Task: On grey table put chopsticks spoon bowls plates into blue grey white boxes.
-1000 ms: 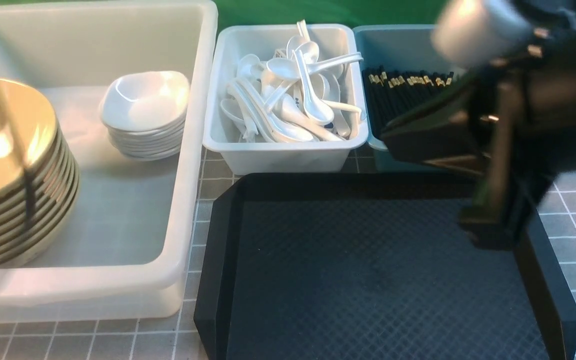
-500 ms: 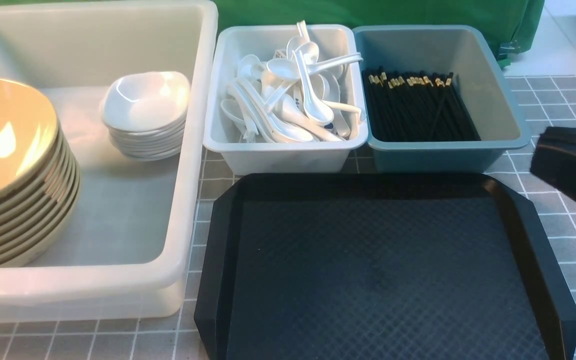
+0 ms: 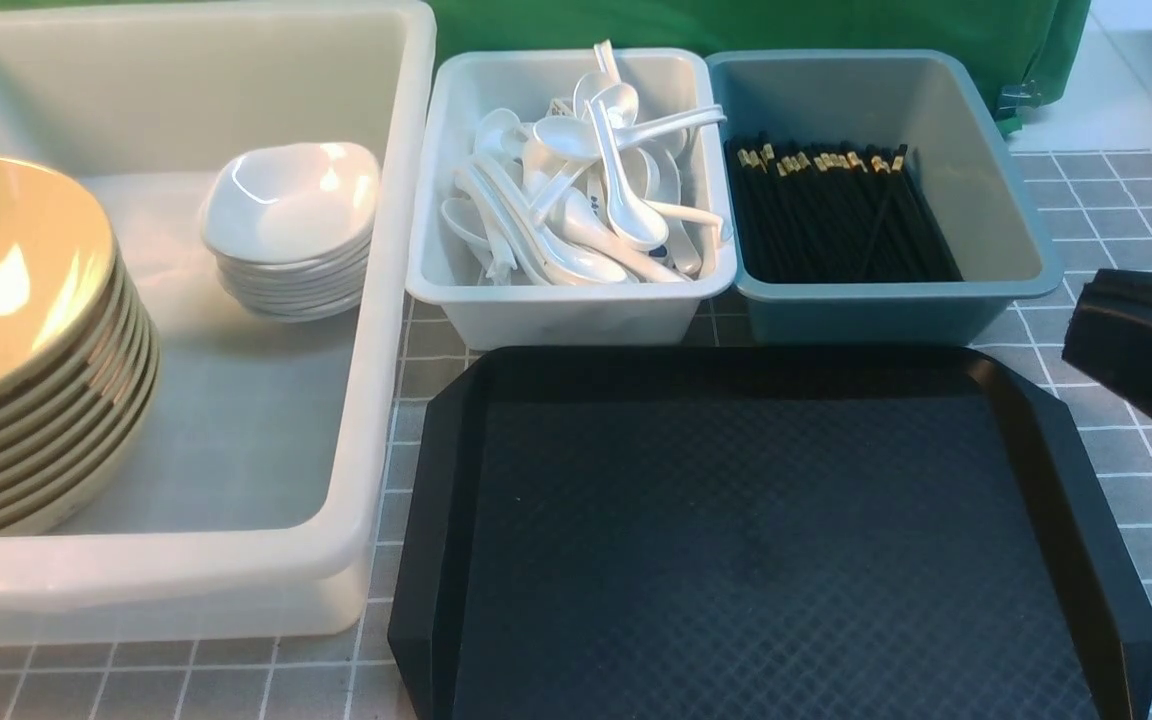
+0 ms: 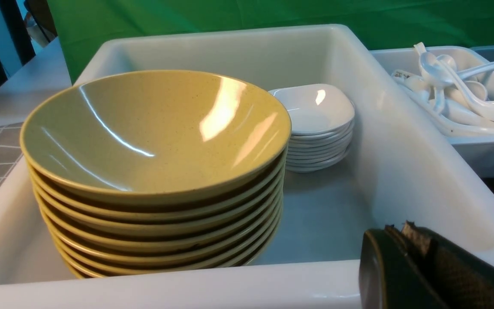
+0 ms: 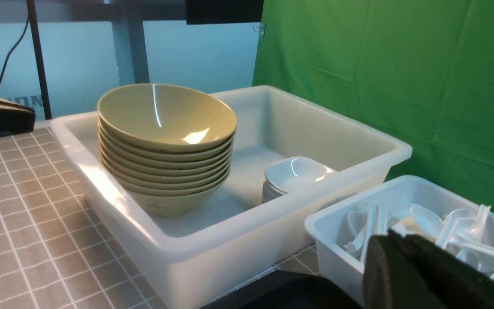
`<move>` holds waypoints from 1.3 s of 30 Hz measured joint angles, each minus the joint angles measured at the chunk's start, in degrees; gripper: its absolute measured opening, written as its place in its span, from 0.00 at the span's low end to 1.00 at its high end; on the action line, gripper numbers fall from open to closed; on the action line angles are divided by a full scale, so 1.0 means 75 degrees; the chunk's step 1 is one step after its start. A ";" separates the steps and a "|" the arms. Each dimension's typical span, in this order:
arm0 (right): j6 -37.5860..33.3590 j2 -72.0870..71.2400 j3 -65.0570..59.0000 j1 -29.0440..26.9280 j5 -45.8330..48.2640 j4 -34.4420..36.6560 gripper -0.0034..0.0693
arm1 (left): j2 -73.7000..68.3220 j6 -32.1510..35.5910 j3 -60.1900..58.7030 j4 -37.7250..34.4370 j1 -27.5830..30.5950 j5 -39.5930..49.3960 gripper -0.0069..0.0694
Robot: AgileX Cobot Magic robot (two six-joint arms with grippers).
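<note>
Left gripper (image 4: 405,234) clenched, empty; right gripper (image 5: 397,240) nearly closed. Large tub (image 3: 361,400) contains stacked bowls (image 3: 16,290) and plates (image 3: 291,205).

Bowl stack (image 3: 26,330) cut off at left

bright | glare on glossy bowls (image 4: 157,133) | front view sharp | right hand (image 5: 405,240) blurred

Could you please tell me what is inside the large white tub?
A bowl stack and a plate stack stand inside. The lower bowls' and plates' insides are covered by those on top.
</note>
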State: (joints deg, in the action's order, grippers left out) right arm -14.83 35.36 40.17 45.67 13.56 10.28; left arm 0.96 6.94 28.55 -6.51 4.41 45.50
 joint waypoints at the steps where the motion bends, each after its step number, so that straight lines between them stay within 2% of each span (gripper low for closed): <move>1: 0.0000 0.0000 0.0000 0.0000 0.0000 0.0000 0.14 | 0.0000 0.0000 0.0000 0.0000 0.0000 0.0000 0.08; 10: 0.0000 -0.0023 -0.0035 0.0000 -0.0067 0.0000 0.15 | 0.0000 -0.0008 0.0000 -0.0009 0.0000 -0.0004 0.08; 15: 0.0017 -0.0611 -0.1026 -0.0301 -0.0982 -0.0007 0.11 | 0.0000 -0.0008 0.0000 -0.0009 0.0000 -0.0004 0.08; 19: 0.0527 -0.1660 -0.2770 -0.1412 -0.2575 -0.0014 0.09 | 0.0000 -0.0008 0.0000 -0.0009 0.0000 -0.0004 0.08; 21: 0.0877 -0.2310 -0.3789 -0.2460 -0.3078 -0.0014 0.09 | 0.0000 -0.0008 0.0000 -0.0009 0.0000 -0.0004 0.08; 24: 0.1172 -0.2881 -0.4619 -0.3599 -0.3075 -0.0253 0.09 | 0.0000 -0.0008 0.0000 -0.0009 0.0000 -0.0004 0.08; 25: 0.1569 -0.3302 -0.5080 -0.4305 -0.3010 -0.0681 0.09 | 0.0000 -0.0008 0.0000 -0.0009 0.0000 -0.0004 0.08; 26: 0.1631 -0.3360 -0.5130 -0.4388 -0.2969 -0.0737 0.09 | 0.0000 -0.0008 0.0000 -0.0009 0.0000 -0.0004 0.08; 29: 0.2512 -0.4376 -0.5559 -0.5696 -0.2184 -0.1327 0.09 | 0.0000 -0.0008 0.0000 -0.0009 0.0000 -0.0004 0.08; 34: 0.2717 -0.4780 -0.5568 -0.6509 -0.0496 -0.1751 0.09 | 0.0000 -0.0008 0.0000 -0.0009 0.0000 -0.0005 0.08; 39: 0.2809 -0.4801 -0.5568 -0.6462 0.0532 -0.1899 0.09 | 0.0000 -0.0008 0.0000 -0.0009 0.0000 0.0002 0.08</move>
State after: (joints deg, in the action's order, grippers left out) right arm 6.24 -0.64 -1.59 -2.80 17.55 -3.97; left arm 0.96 6.89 28.55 -6.58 4.41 45.52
